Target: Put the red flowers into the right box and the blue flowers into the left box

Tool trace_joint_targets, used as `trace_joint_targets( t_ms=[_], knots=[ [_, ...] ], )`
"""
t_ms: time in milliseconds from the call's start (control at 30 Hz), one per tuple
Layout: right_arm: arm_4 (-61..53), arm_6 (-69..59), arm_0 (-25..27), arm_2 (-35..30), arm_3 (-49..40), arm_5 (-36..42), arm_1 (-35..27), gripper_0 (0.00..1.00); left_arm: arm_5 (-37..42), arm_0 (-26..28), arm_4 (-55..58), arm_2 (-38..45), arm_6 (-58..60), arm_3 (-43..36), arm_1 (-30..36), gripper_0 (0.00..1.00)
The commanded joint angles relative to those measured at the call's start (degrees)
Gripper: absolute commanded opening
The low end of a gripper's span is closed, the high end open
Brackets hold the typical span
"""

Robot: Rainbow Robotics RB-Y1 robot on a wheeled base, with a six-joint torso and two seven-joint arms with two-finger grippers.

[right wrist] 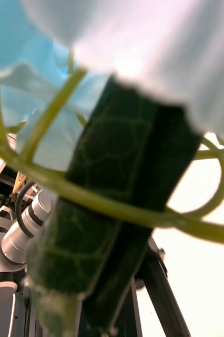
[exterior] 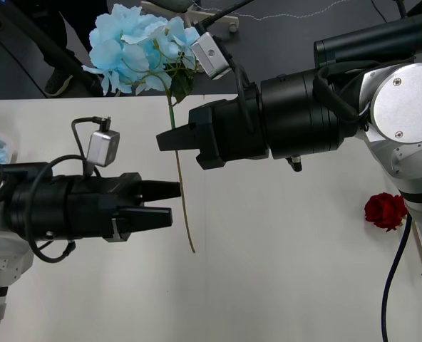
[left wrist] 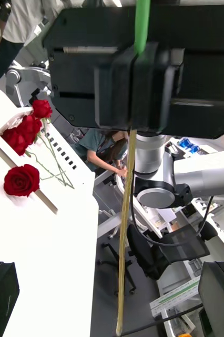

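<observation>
The front camera sits above both arms and looks forward and down on the white desk [exterior: 282, 285] from a middle distance. In its picture the blue flower [exterior: 136, 46] stands at 11 o'clock and a red rose [exterior: 386, 211] lies at 3 o'clock. The right wrist camera is very near to this flower's dark leaf [right wrist: 112, 210] and faces into the pale petals behind it. The left wrist camera looks across the desk edge at the right hand [left wrist: 134, 89], which is close before it and pinched on the stem [left wrist: 125, 221]. With the front view it shares this hand, the stem and the rose.
</observation>
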Motion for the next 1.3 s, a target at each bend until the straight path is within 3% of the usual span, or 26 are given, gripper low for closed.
trace_joint_targets(
  t_ms=[33,333,367,400,433,500,533,1300],
  knots=[
    [-0.91,2.22,-1.58,-1.51,-1.06,-0.64,0.83,0.0,-1.08,0.78,-1.36,-2.51,5.57,-2.54,-2.67,1.0],
    [-1.44,2.31,-1.58,-1.51,-1.06,-0.72,0.92,0.0,-1.08,0.78,-2.94,-3.66,5.57,-2.54,-4.87,1.0],
    [-1.44,2.31,-1.58,-1.51,-1.06,-0.64,0.92,0.0,-1.08,0.78,-2.94,-3.74,5.57,-2.54,-4.95,0.84],
    [-1.44,2.31,-1.58,-1.51,-1.06,-0.64,0.92,0.0,-1.08,0.78,-2.94,-3.74,5.57,-2.54,-4.95,0.84],
    [-1.35,2.4,-1.58,-1.59,-1.06,-0.64,0.92,0.0,-1.08,0.78,-2.94,-3.74,5.65,-2.54,-5.39,0.31],
    [-1.44,2.31,-1.58,-1.51,-1.06,-0.64,0.92,0.0,-1.17,0.78,-2.86,-3.74,5.83,-2.45,-5.57,0.07],
    [-1.44,2.31,-1.58,-1.51,-1.06,-0.64,0.92,0.0,-1.25,0.78,-2.77,-3.74,5.83,-2.54,-5.66,0.02],
    [-1.44,2.31,-1.58,-1.59,-1.06,-0.64,0.92,0.0,-0.99,0.78,-1.8,-1.55,6.27,-2.54,-5.57,0.0]
  ],
)
